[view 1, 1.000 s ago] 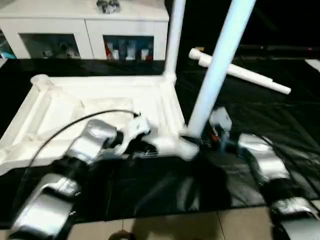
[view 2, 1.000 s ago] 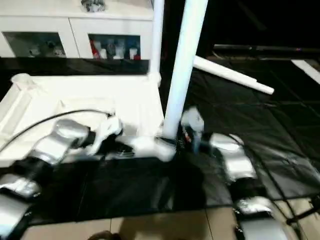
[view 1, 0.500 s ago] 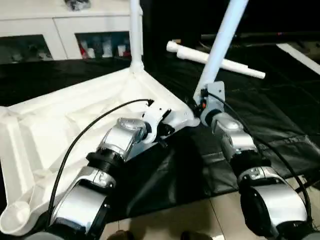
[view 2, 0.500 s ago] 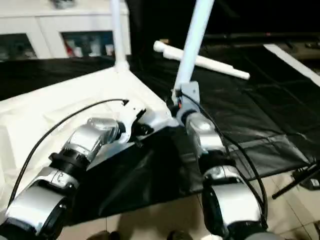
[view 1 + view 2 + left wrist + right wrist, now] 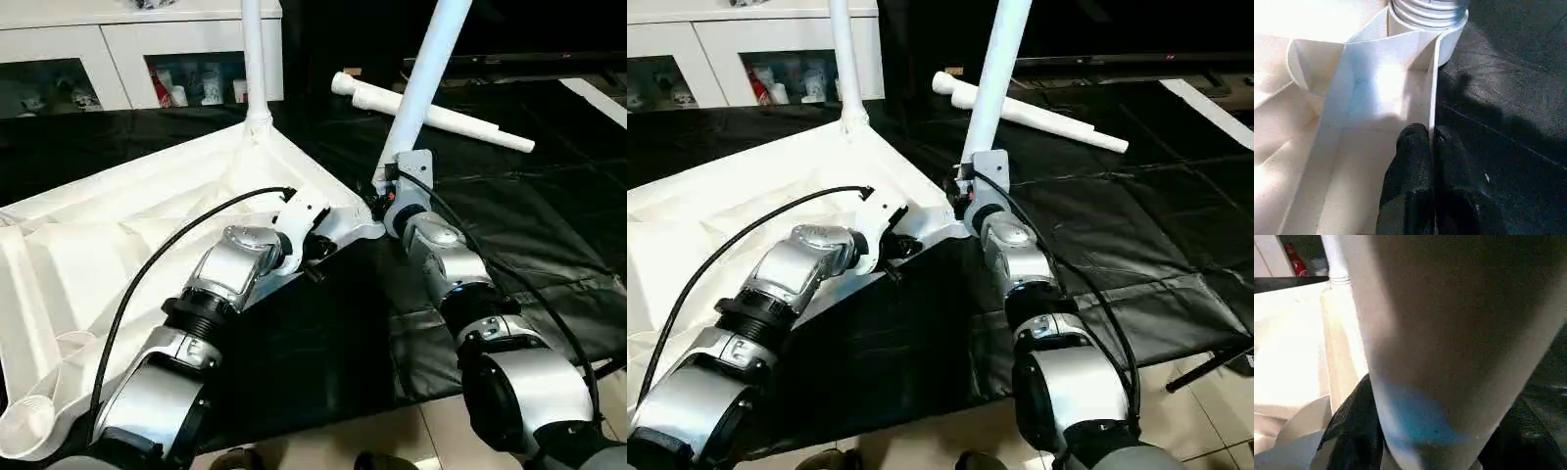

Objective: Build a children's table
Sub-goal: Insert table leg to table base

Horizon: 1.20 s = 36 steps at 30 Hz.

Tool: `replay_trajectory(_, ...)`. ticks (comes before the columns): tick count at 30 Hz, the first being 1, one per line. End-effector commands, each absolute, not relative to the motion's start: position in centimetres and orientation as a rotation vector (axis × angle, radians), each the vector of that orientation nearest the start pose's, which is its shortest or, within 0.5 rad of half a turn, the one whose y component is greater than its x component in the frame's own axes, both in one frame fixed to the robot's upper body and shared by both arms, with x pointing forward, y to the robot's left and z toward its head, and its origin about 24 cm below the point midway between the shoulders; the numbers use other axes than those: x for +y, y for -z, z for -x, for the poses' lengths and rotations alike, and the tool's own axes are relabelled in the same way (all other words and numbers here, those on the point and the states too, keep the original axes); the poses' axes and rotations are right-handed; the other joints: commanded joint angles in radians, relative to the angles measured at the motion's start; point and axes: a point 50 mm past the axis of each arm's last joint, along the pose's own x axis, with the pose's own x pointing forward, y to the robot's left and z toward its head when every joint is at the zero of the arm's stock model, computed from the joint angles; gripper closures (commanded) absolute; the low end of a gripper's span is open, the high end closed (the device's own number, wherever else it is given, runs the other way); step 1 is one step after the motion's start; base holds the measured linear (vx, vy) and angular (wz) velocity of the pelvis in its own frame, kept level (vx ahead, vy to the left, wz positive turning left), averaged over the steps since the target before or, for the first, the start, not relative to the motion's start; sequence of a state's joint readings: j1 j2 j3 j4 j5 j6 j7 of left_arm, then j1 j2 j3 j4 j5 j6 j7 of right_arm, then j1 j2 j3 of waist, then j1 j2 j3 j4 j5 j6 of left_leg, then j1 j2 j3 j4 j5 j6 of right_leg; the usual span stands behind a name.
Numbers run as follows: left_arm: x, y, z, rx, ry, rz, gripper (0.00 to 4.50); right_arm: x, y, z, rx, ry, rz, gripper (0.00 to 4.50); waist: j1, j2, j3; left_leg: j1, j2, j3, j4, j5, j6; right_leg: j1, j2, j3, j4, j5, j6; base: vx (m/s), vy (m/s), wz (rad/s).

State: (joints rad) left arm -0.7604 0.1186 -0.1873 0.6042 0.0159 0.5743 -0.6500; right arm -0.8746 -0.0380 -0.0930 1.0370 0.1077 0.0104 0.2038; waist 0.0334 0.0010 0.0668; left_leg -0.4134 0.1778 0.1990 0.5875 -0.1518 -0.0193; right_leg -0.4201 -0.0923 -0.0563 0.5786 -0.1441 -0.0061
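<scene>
The white table top lies upside down on a black mat, its ribbed underside facing up. One white leg stands upright in the far corner socket. A second leg leans to the right out of the near right corner socket. My right gripper is shut on this leg just above the socket, and a black finger shows beside the tube. On the top's thin rim wall close to the same corner, my left gripper is shut.
A loose white leg lies on the mat at the back right. A white cabinet with glass doors stands behind. An open corner socket sits at the near left. Tiled floor begins at the mat's front edge.
The table top has been turned on the mat and now lies at a diagonal. Both grippers keep their holds near the same corner.
</scene>
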Motion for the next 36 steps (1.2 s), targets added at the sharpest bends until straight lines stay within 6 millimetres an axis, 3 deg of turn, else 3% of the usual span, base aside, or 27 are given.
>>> replay_trajectory(1,6.7,-11.9,-36.4,0.328,0.803,-0.205,4.5,-7.4,-2.9,-36.4,0.423,-0.415,-0.113,1.81,0.006,0.005,-0.083,0.04,0.048,-0.02,-0.069,-0.244,0.043,0.053,-0.051,0.029,-0.051,-0.185,-0.257,0.0,0.0,0.0)
replay_trajectory(3,6.7,-11.8,-36.4,0.329,0.806,-0.206,4.5,-7.5,-3.0,-36.4,0.421,-0.415,-0.113,1.75,0.0,0.006,-0.082,0.037,0.047,-0.025,-0.074,-0.29,0.013,0.057,-0.053,0.029,-0.052,-0.235,-0.236,0.0,0.0,0.0)
replay_trajectory(5,6.7,-11.8,-36.3,0.332,0.809,-0.208,4.5,-7.6,-3.0,-36.5,0.418,-0.412,-0.109,1.48,0.0,0.005,-0.084,0.043,0.047,-0.022,-0.072,-0.287,0.007,0.051,-0.052,0.031,-0.055,-0.226,-0.232,0.0,0.0,0.0)
replay_trajectory(9,6.8,-11.6,-36.2,0.335,0.817,-0.215,4.5,-7.9,-3.0,-36.5,0.415,-0.404,-0.107,1.27,0.004,0.006,-0.085,0.041,0.046,-0.021,-0.07,-0.267,0.013,0.053,-0.052,0.031,-0.051,-0.193,-0.24,0.0,0.0,0.0)
replay_trajectory(12,6.8,-11.6,-36.2,0.336,0.822,-0.221,4.5,-8.2,-2.9,-36.5,0.415,-0.396,-0.109,1.17,0.006,0.007,-0.089,0.039,0.045,-0.02,-0.066,-0.213,0.033,0.055,-0.051,0.029,-0.043,-0.119,-0.258,0.0,0.0,0.0)
replay_trajectory(13,6.9,-11.6,-36.1,0.337,0.823,-0.222,4.5,-8.2,-2.9,-36.5,0.414,-0.395,-0.109,0.88,0.006,0.007,-0.089,0.04,0.045,-0.019,-0.065,-0.212,0.038,0.056,-0.051,0.029,-0.043,-0.116,-0.263,0.0,0.0,0.0)
replay_trajectory(23,7.2,-11.5,-36.2,0.344,0.826,-0.235,4.5,-8.7,-3.0,-36.6,0.401,-0.393,-0.097,0.04,0.005,0.007,-0.089,0.04,0.046,-0.019,-0.064,-0.21,0.043,0.058,-0.052,0.029,-0.043,-0.125,-0.267,0.0,0.0,0.0)
replay_trajectory(30,8.2,-11.2,-36.5,0.353,0.8,-0.261,4.5,-9.0,-2.7,-36.4,0.406,-0.413,-0.076,0.04,0.006,0.007,-0.09,0.041,0.045,-0.019,-0.063,-0.212,0.043,0.058,-0.052,0.029,-0.043,-0.128,-0.268,0.0,0.0,0.0)
replay_trajectory(33,8.4,-11.1,-36.6,0.342,0.805,-0.286,4.5,-9.0,-2.5,-36.3,0.407,-0.426,-0.07,0.04,0.005,0.003,-0.09,0.04,0.045,-0.018,-0.062,-0.205,0.047,0.058,-0.051,0.029,-0.042,-0.128,-0.266,0.0,0.0,0.0)
replay_trajectory(36,8.9,-10.6,-36.3,0.317,0.873,-0.359,4.5,-8.9,-2.4,-36.1,0.403,-0.448,-0.069,0.04,0.007,0.003,-0.089,0.042,0.046,-0.019,-0.063,-0.207,0.048,0.056,-0.053,0.029,-0.044,-0.144,-0.262,0.0,0.0,0.0)
